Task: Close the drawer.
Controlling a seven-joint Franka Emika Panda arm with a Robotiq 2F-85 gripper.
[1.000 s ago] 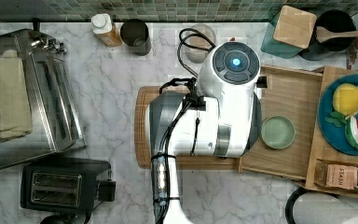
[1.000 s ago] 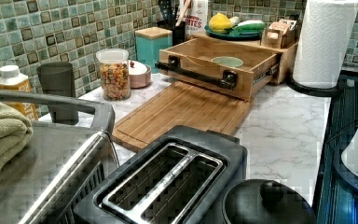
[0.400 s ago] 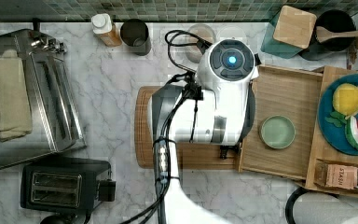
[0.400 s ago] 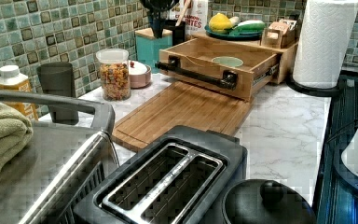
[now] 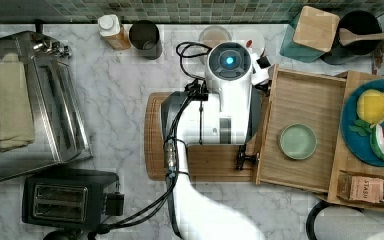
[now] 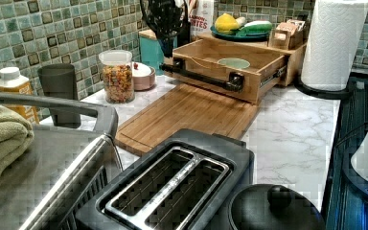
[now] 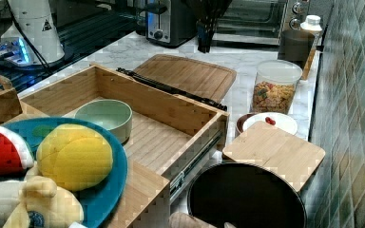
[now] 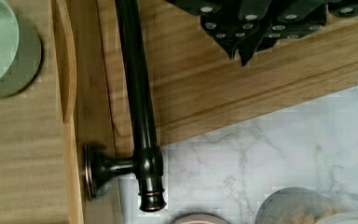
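Note:
The drawer (image 5: 305, 100) stands pulled out, a light-wood box with a pale green bowl (image 5: 297, 141) on its bottom. Its black bar handle (image 5: 242, 160) runs across the front, which faces the cutting board (image 5: 152, 135). In the left view the handle (image 6: 201, 79) shows whole, and my gripper (image 6: 167, 48) hangs just above its wall-side end. In the wrist view my gripper (image 8: 240, 53) is shut on nothing, over the board and a little apart from the handle (image 8: 137, 93). My arm's wrist (image 5: 229, 62) covers the gripper in the top view.
By the tiled wall stand a cereal jar (image 6: 117, 76) and a pink lidded bowl (image 6: 141, 74). A fruit plate (image 5: 375, 125) sits on the cabinet over the drawer. A toaster (image 5: 67, 200) and a toaster oven (image 5: 35, 100) are at the top view's left, a paper roll (image 6: 333, 43) beside the drawer.
My arm has swung toward the wall and the drawer's front, bringing the gripper into the left view above the handle's end. The drawer has not moved.

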